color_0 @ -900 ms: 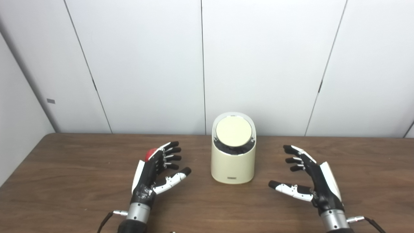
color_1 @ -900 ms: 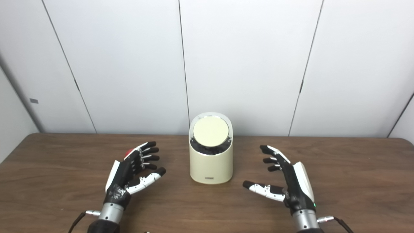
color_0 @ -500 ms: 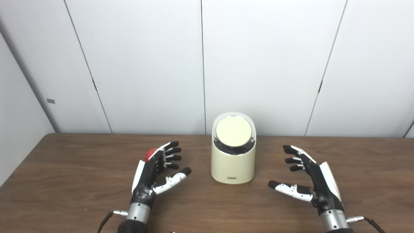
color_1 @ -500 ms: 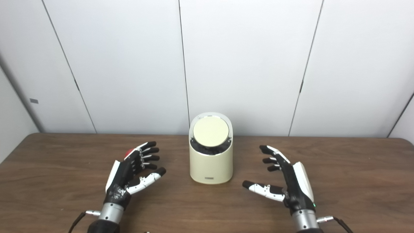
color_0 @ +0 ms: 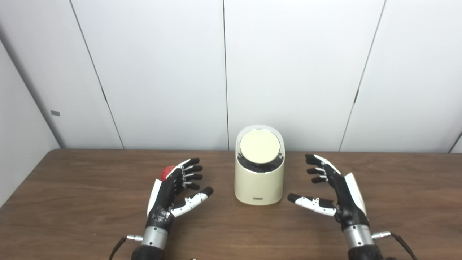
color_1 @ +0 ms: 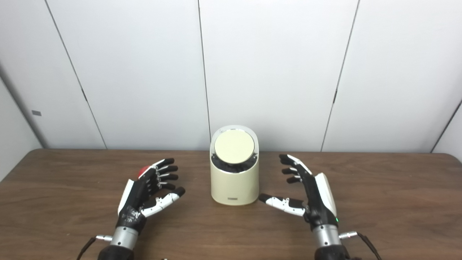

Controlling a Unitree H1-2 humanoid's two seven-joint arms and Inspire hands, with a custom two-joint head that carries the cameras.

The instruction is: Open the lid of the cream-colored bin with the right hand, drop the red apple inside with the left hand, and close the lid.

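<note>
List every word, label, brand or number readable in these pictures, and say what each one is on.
Small dark label low on the front of the cream-colored bin, at: too small and blurred to read.
Small grey tag on the left wall panel: no legible text.
Left hand, right hand, table: no readable text.

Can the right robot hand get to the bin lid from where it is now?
Probably yes. The right robot hand is open beside the cream-colored bin, with nothing between it and the lid. The lid faces up and forward, uncovered; the left robot hand sits on the other side.
</note>
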